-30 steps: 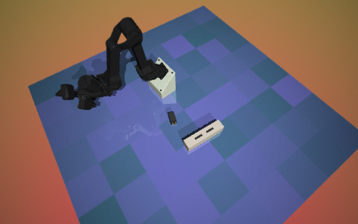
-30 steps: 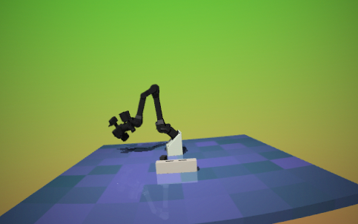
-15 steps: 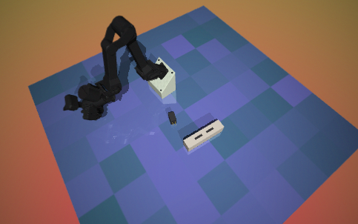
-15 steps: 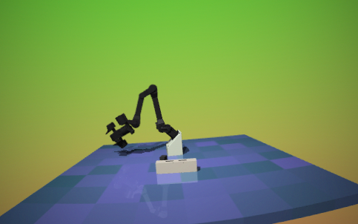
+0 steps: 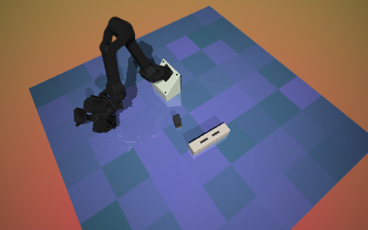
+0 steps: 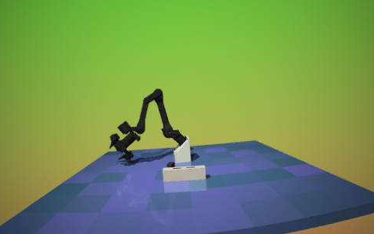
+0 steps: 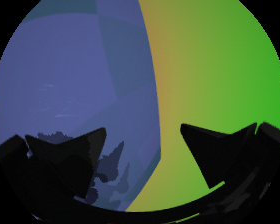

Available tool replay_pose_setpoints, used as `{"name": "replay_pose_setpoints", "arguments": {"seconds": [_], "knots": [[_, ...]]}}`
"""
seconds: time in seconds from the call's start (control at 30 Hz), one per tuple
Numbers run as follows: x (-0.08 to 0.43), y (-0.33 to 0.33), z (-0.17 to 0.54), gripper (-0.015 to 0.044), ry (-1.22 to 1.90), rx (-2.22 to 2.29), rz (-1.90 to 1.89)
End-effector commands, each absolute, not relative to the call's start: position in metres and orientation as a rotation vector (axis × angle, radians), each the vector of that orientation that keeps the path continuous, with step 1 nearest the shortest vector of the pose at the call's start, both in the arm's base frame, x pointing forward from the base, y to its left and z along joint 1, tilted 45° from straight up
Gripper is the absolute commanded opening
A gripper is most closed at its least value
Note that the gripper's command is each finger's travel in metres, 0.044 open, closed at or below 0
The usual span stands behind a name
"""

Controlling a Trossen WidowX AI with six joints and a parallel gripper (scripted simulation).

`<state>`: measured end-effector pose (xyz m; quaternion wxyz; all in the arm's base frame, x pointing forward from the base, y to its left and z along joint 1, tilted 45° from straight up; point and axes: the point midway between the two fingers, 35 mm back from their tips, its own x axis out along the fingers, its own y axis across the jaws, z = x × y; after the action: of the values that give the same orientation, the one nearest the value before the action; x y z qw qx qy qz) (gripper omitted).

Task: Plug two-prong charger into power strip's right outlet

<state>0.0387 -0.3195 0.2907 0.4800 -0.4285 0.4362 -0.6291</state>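
Observation:
The charger (image 5: 177, 120) (image 6: 170, 164) is a small black block lying on the mat, with small gold prongs at its lower end in the top view. In the exterior view it is mostly hidden behind the power strip. The power strip (image 5: 209, 137) (image 6: 184, 175) is a cream-white bar with two dark outlets on its top face. My gripper (image 5: 91, 121) (image 6: 118, 150) (image 7: 144, 129) is open and empty. It hangs above the mat, well to the left of the charger and strip in the top and exterior views. Neither object shows in the wrist view.
The arm's white wedge-shaped base (image 5: 173, 87) (image 6: 183, 154) stands behind the charger and strip. The tiled blue-purple mat (image 5: 162, 164) (image 6: 227, 209) (image 7: 51, 60) lies under everything. The mat's edge crosses the wrist view between the fingers.

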Motion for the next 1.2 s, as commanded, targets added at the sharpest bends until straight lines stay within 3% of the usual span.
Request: {"name": "replay_pose_setpoints", "arguments": {"seconds": [0.0, 1.17], "knots": [[0.060, -0.323, 0.288, 0.0440, 1.015, -1.040, -1.470], [0.191, -0.293, 0.240, 0.0440, 0.769, -0.793, -1.075]]}}
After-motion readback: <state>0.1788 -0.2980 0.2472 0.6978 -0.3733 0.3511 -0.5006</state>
